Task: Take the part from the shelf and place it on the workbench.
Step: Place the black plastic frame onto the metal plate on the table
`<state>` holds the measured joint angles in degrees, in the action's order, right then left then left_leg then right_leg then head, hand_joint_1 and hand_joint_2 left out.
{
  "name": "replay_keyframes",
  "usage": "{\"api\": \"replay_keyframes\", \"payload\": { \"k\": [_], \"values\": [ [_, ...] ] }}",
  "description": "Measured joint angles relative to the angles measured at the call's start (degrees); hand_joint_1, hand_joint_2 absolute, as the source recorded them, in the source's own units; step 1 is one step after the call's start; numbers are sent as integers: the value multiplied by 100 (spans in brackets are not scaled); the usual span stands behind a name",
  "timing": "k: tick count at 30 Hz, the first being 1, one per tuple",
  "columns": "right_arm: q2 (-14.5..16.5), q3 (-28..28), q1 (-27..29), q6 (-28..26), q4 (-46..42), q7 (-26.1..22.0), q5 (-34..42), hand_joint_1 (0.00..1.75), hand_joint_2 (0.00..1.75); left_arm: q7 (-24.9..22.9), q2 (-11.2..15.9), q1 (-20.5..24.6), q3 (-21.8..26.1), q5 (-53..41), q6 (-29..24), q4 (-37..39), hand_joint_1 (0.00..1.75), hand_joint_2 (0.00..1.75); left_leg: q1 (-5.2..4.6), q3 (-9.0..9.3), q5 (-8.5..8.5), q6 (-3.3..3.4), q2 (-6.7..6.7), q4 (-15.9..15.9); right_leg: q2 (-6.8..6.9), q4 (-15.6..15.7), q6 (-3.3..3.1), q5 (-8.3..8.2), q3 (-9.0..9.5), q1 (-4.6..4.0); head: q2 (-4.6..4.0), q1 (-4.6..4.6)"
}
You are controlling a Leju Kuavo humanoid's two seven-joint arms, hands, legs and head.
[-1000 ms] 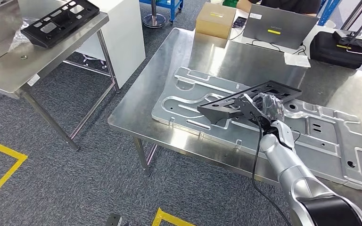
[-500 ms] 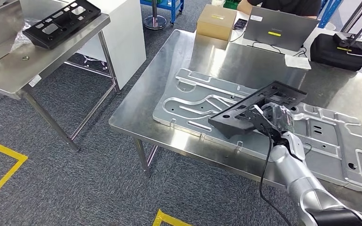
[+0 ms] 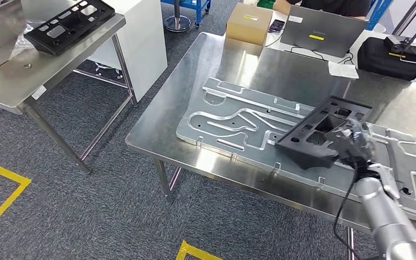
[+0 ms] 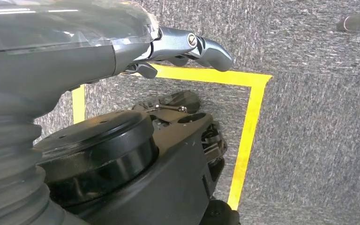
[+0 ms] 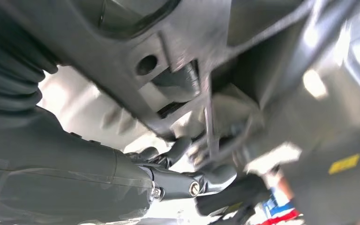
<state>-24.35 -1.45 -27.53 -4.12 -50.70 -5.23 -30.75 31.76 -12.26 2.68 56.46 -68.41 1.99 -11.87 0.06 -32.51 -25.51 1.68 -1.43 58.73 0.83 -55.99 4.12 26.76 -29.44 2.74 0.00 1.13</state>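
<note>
A black plastic frame part [image 3: 317,130] with cut-out openings hangs tilted over the silver stamped metal panel [image 3: 233,116] on the steel workbench [image 3: 260,65]. My right hand [image 3: 355,143] is at its near right edge. In the right wrist view the part's ribbed underside [image 5: 178,56] is close up and blurred, with my right hand's fingers [image 5: 187,183] stretched out open under it. My left hand [image 4: 183,47] hangs over grey carpet and holds nothing, its fingers partly curled.
A second black frame part [image 3: 67,24] lies on the steel shelf table [image 3: 49,70] at the far left. A cardboard box [image 3: 248,23], a laptop [image 3: 322,30] and a black case [image 3: 390,57] stand at the workbench's back. Yellow floor tape [image 3: 5,189] marks the carpet.
My right hand has carried the black part to the right across the metal panel, and the part has turned so its long side points further away.
</note>
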Motion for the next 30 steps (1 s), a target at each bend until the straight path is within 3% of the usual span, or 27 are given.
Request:
{"api": "replay_keyframes", "payload": {
  "k": [7,10,21,25,30],
  "values": [
    [-1344,-513,-482,875,-970,598,942,0,0,0,2,-28,2,-2,23,0,0,175,-39,-101,22,31,11,0,-12,-15,49,-31,-104,38,0,1],
    [-1724,-607,-722,994,-1227,727,1100,0,0,0,0,-25,4,-4,26,0,0,175,-38,-104,21,31,12,0,-12,-16,51,-27,-108,38,0,1],
    [-2111,-656,-808,951,-1555,786,1252,0,0,5,-7,-9,11,-43,54,0,0,175,-38,-104,20,31,12,-2,-12,-17,56,-22,-113,38,0,1],
    [-2420,-668,-942,1163,-1666,961,1670,0,0,43,-15,-6,17,-64,72,0,0,175,-40,-105,20,32,9,-2,-8,-17,56,-21,-114,41,0,-1],
    [-2782,-994,-427,1157,-1808,873,2033,0,0,70,-74,4,22,-86,66,0,0,175,-39,-107,15,34,5,-2,-3,-14,56,-18,-112,40,0,0]
  ]
}}
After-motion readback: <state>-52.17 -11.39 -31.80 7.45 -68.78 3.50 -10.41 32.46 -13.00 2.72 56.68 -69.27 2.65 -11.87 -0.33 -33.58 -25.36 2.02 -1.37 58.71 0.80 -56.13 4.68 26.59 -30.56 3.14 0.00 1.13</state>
